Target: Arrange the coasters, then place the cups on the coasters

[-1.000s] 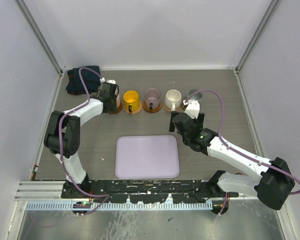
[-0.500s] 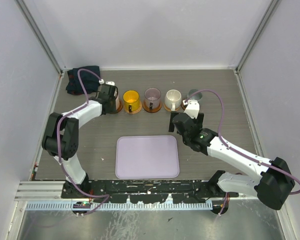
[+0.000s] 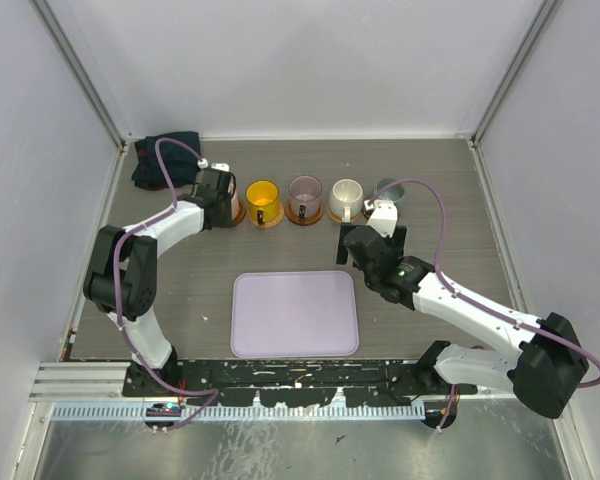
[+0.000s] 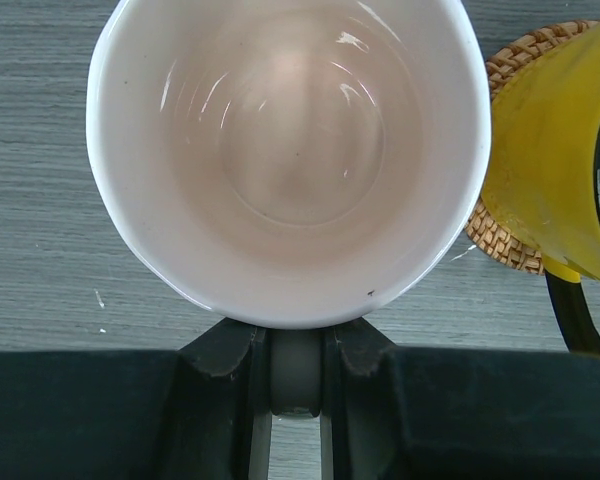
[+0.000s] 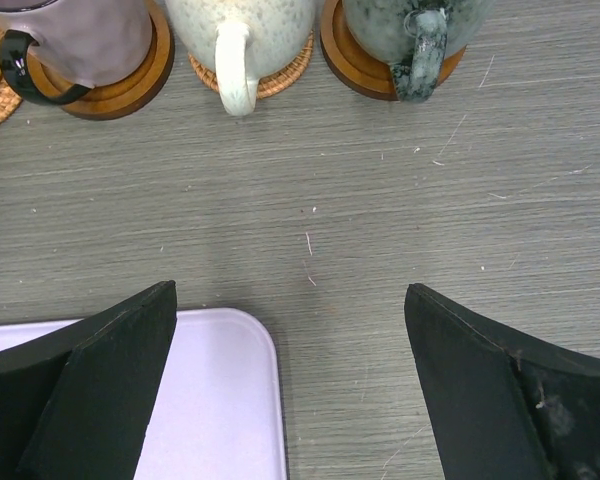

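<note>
From above, the left gripper (image 3: 220,195) stands at the row's left end beside the yellow cup (image 3: 263,202): likely the last placement. Left wrist: it pinches the pink cup (image 4: 285,150) by the handle; any coaster beneath is hidden, so lower, then release. Right wrist: the right gripper (image 5: 290,300) hangs spread, short of the cream cup (image 5: 242,25).

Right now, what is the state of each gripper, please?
The left gripper: jaws closed, holding the pale pink cup.
The right gripper: jaws open, holding nothing.
</note>
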You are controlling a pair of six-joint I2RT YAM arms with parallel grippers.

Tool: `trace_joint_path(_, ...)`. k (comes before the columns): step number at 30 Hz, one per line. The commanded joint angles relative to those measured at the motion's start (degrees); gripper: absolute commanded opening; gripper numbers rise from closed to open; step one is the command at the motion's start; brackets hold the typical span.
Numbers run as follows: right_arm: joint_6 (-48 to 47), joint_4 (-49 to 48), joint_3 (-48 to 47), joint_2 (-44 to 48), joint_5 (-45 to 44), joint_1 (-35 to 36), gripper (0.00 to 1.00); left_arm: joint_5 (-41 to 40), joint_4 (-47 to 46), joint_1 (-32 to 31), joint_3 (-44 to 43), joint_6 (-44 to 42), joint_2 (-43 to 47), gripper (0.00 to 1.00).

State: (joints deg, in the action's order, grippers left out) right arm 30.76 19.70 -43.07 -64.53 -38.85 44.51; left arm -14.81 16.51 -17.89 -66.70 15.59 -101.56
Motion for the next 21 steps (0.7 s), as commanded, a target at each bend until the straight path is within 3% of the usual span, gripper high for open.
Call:
trace_joint_path(1,0.6,-2.4,-1.7,0.2,-0.1,-0.2,1.00,-1.3,0.3,0.2,0.6,0.4,2.5,0.17)
trace_joint_path(16,0.9,-2.5,-1.3,0.2,-0.3,-0.2,1.00,-2.3,0.4,0.2,1.2,0.8,2.5,0.17)
trace_joint_path(21,0.8,-2.7,-1.3,-0.2,-0.1,-0.2,1.00,-1.5,-0.8,0.2,0.7,0.5,2.8,0.34)
